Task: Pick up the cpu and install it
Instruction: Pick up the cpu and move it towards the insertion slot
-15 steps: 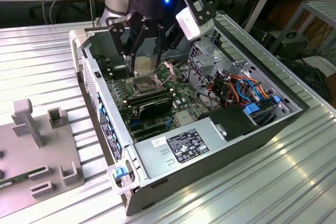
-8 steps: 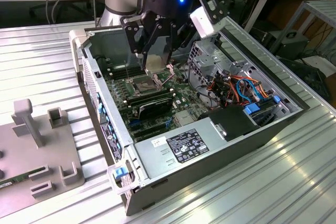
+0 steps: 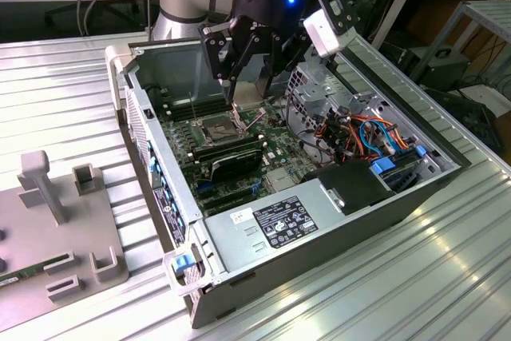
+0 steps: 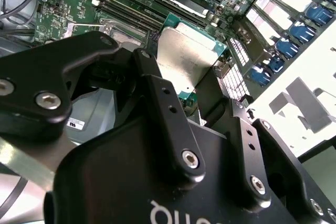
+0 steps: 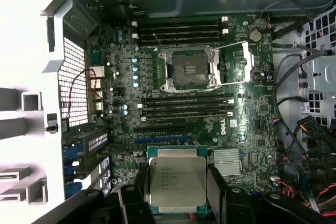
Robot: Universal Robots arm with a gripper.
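Cpu, picked up and clamped by its edges in the hand, hangs over the motherboard, apart from the open, empty socket lying below the hand; seating it in that socket is not yet done.

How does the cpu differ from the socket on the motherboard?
The cpu has a dull silver top; the socket is dark inside a metal frame. The cpu is clamped in the gripper; the socket sits on the motherboard, empty, its frame open. Both are square.
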